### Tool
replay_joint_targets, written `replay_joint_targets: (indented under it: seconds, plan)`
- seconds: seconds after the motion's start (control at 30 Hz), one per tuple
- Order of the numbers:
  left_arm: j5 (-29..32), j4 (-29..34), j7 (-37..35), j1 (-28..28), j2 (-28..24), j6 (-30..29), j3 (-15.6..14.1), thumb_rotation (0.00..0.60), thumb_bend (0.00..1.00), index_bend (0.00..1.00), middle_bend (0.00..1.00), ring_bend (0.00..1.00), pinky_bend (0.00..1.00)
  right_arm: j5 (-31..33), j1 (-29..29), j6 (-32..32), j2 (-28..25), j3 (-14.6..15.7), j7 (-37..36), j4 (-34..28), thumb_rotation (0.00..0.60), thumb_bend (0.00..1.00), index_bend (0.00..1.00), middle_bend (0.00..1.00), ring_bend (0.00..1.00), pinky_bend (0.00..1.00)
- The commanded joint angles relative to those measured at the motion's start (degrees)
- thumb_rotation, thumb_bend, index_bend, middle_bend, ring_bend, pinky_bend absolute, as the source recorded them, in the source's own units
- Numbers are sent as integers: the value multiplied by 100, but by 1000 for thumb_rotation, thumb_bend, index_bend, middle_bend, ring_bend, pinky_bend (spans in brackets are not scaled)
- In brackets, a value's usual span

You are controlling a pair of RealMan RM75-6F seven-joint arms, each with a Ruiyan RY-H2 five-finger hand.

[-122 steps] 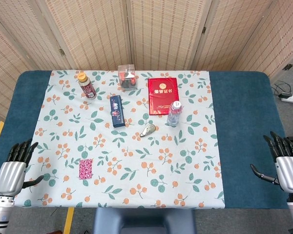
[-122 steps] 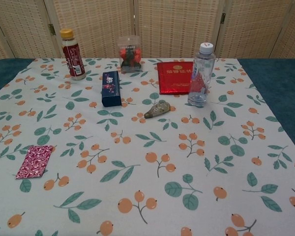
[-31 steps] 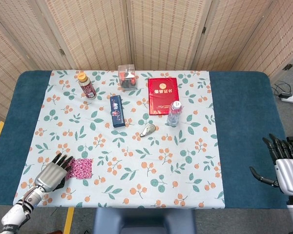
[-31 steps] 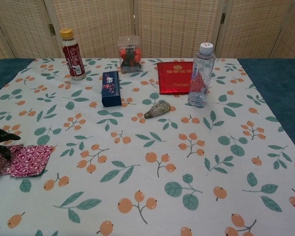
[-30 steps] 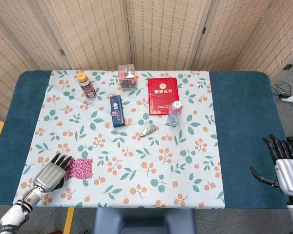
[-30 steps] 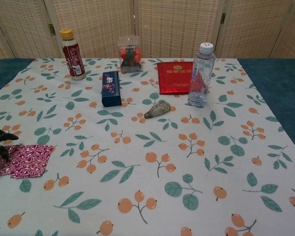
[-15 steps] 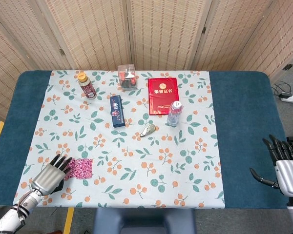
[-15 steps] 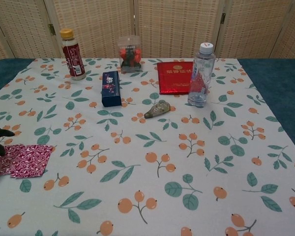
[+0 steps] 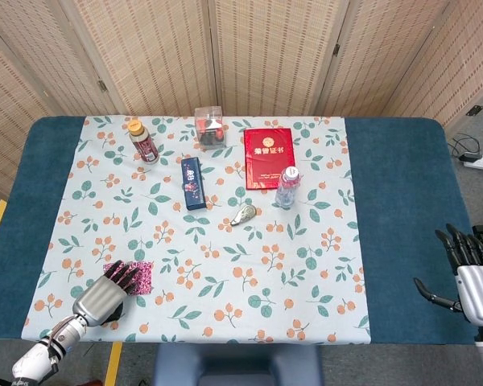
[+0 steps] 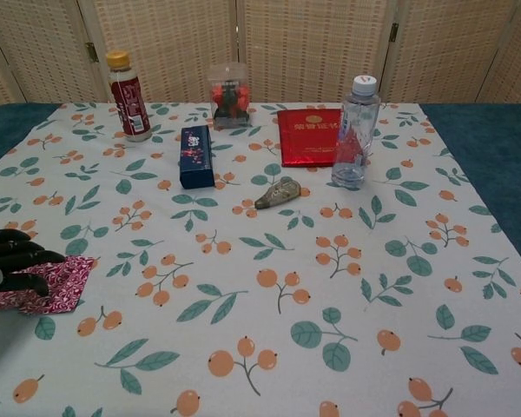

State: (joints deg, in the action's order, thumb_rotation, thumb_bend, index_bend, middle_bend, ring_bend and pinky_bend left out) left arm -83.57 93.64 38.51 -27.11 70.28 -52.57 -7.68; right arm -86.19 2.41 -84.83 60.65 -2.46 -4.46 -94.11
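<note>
A flat pink-and-white patterned packet [image 9: 142, 272] lies near the front left of the floral cloth [image 9: 225, 257]. My left hand [image 9: 105, 296] reaches in from the table's front left edge. Its dark fingers lie over the left part of the packet [image 10: 65, 278]. In the chest view the left hand [image 10: 9, 261] shows at the left border, fingers and thumb curled onto the packet; whether they pinch it is unclear. My right hand [image 9: 475, 281] hovers off the table's right front corner with fingers spread and holds nothing.
At the back stand a brown bottle [image 9: 143, 141], a clear box [image 9: 210, 127], a red booklet [image 9: 268, 157], a water bottle [image 9: 287, 186], a dark blue box [image 9: 193, 183] and a small grey-green object [image 9: 245, 214]. Blue table [image 9: 402, 201] borders the cloth on both sides.
My left hand has slid right and forward along the front edge, and its fingers now cover more of the packet, which has been unfolded out to the left. The right hand is still.
</note>
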Motion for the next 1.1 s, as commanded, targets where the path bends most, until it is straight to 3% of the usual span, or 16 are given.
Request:
replay_joint_targets:
  seconds: [0.03, 0.63, 1.1]
  plan:
    - [127, -58, 159, -65, 62, 79, 61, 223, 943, 215, 0, 0, 0, -6, 4, 4, 0, -2, -10, 5, 286, 328, 0, 0, 0, 0]
    - [1202, -235, 635, -376, 188, 156, 509, 222, 943, 199, 0, 0, 0, 22, -23, 16, 8, 12, -71, 49, 285, 328, 0, 0, 0, 0]
    - [335, 349, 411, -18, -124, -386, -94, 221, 943, 191, 0, 0, 0, 17, -3, 50, 27, 1, -70, 66, 285, 329, 0, 0, 0, 0]
